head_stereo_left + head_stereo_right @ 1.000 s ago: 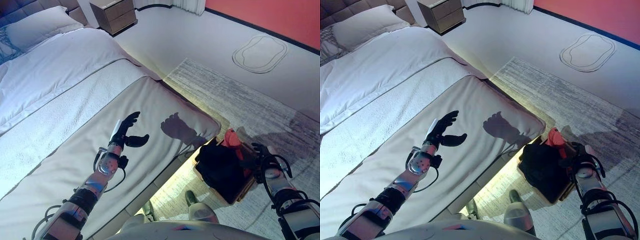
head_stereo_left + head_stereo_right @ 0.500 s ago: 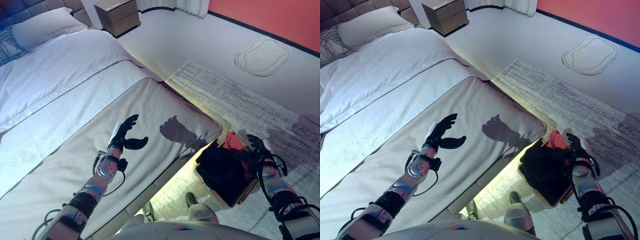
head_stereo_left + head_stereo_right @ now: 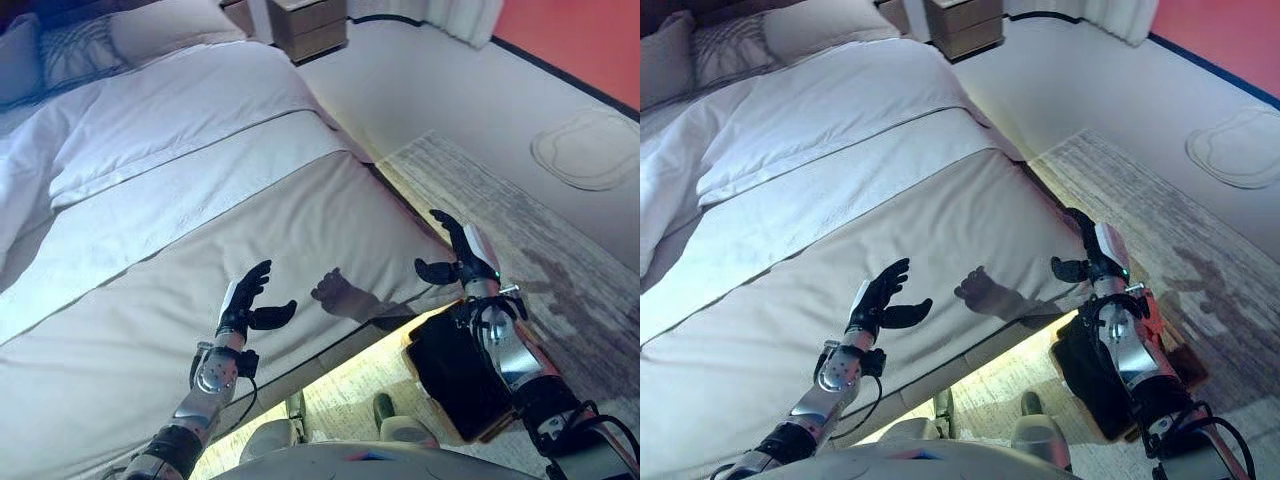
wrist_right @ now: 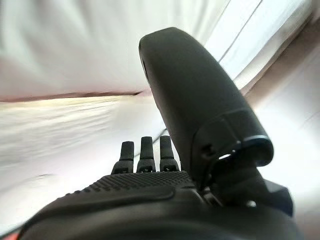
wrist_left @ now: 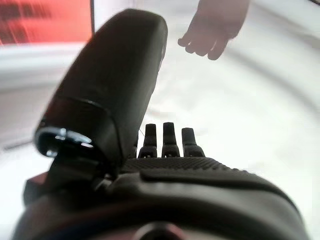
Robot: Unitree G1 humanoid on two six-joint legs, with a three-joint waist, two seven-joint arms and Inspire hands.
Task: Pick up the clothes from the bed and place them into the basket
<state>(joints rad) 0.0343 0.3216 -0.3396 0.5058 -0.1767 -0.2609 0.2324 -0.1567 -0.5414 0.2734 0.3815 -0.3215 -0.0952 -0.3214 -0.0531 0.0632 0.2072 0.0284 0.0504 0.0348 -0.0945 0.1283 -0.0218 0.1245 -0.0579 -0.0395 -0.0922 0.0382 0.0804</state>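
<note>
My left hand [image 3: 243, 303] is open and empty, held just above the grey bed cover [image 3: 150, 300] near the bed's foot; its fingers [image 5: 164, 137] are straight. My right hand [image 3: 460, 255] is open and empty, raised at the bed's corner above the basket [image 3: 1188, 368]; its fingers [image 4: 142, 150] are straight. The basket stands on the floor beside the bed. It holds black clothes [image 3: 458, 368] and a red garment [image 3: 1147, 302]. I see no loose clothes on the part of the bed in view.
The bed has a white duvet [image 3: 170, 130] and pillows [image 3: 170, 22] at the far end. A wooden nightstand [image 3: 310, 22] stands beyond the bed. A grey rug [image 3: 520, 215] lies under the basket, with an oval mat [image 3: 590, 150] further right.
The camera has shifted towards the bed. My right hand has risen from the basket to the bed's corner, open and empty. My left hand stays over the cover.
</note>
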